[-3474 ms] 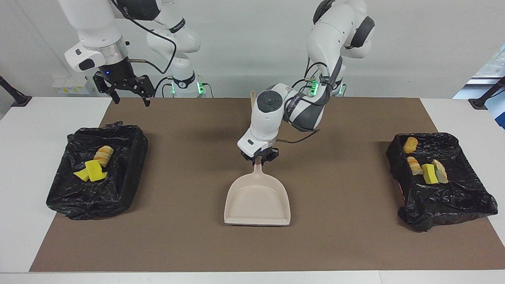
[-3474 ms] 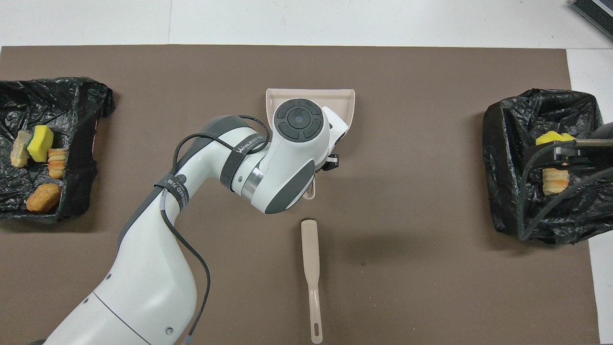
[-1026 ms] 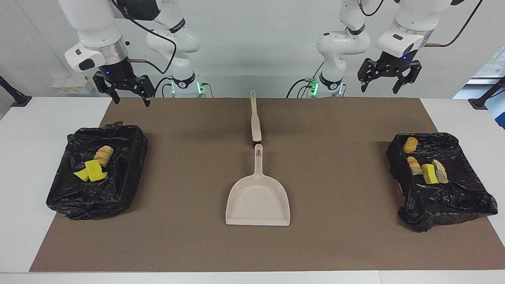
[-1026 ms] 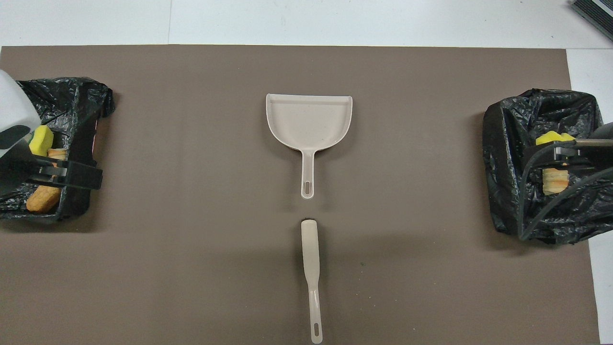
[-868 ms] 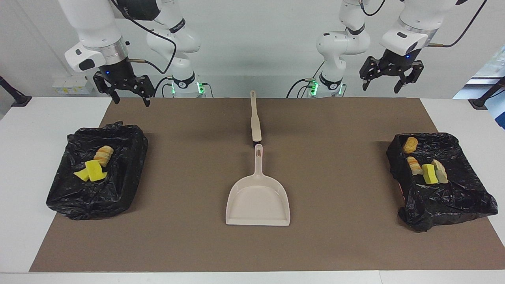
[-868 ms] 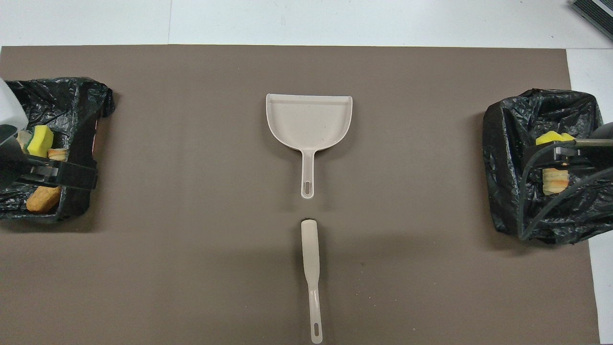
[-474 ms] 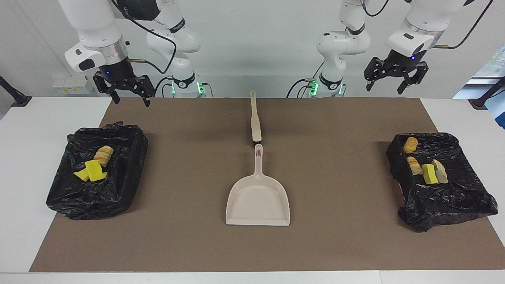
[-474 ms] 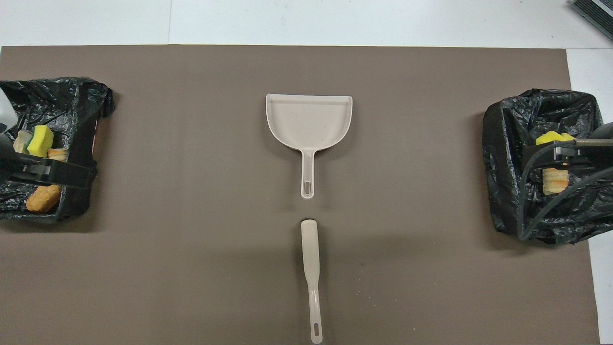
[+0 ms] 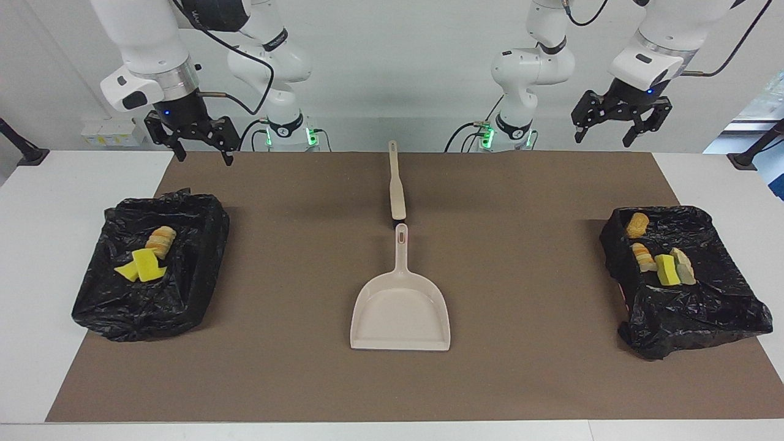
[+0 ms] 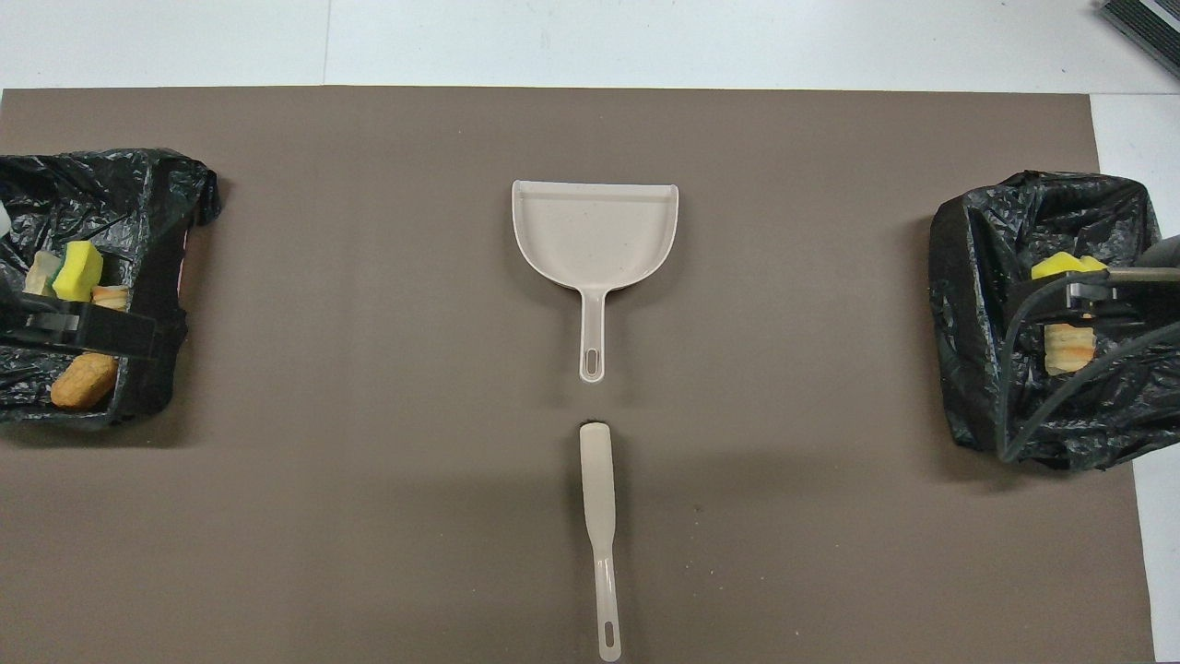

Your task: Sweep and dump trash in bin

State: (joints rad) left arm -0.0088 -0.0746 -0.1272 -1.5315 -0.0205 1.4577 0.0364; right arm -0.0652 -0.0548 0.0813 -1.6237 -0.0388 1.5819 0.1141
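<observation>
You see the beige plastic dustpan lying empty on the brown mat, because the yellow and tan trash lumps sit in the black-bagged bins, so the left gripper and right gripper hang up high, jaws wide, holding nothing.

The trash is little yellow sponge bits and brown bread lumps. Some lie in the black bin at the left arm's end. The rest sit in the other bin at the right arm's end.

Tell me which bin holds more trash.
The bin at the left arm's end: four pieces show in it, against about three in the bin at the right arm's end.
</observation>
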